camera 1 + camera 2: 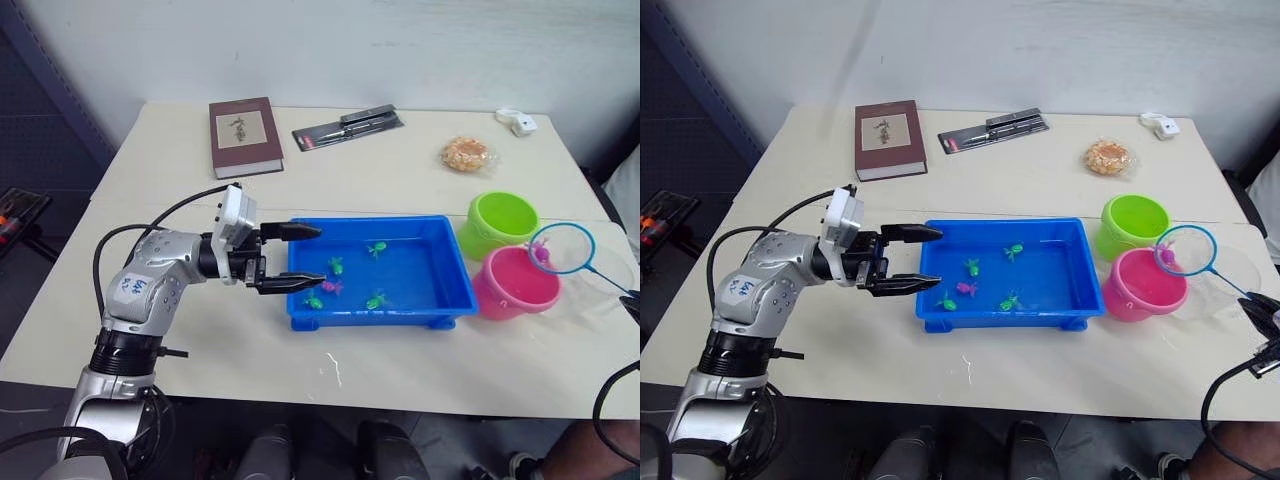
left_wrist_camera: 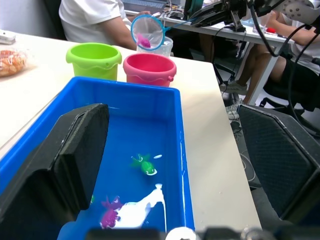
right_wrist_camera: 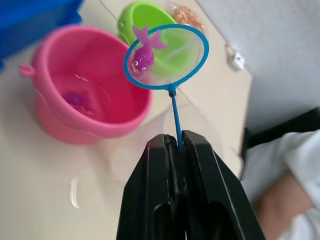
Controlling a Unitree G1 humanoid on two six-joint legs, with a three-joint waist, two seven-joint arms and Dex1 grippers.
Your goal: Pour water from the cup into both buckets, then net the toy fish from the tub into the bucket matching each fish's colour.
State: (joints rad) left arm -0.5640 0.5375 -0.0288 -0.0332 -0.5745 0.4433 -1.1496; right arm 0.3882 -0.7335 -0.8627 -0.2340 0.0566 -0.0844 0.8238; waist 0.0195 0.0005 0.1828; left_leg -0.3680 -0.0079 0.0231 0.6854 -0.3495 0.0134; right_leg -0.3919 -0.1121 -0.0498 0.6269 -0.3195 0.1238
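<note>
Your left gripper (image 1: 300,257) gapes wide at the tub's (image 1: 440,303) left rim, one finger over the water, holding nothing. In the tub, green fish (image 1: 377,299) and one pink fish (image 1: 331,287) float. Right of it stand the green bucket (image 1: 500,222) and pink bucket (image 1: 516,284), touching. Your right gripper (image 3: 177,147) pinches the net (image 3: 166,56) handle; the wrist view shows a pink fish (image 3: 143,52) in the hoop above the pink bucket. Bare table lies along the near edge.
</note>
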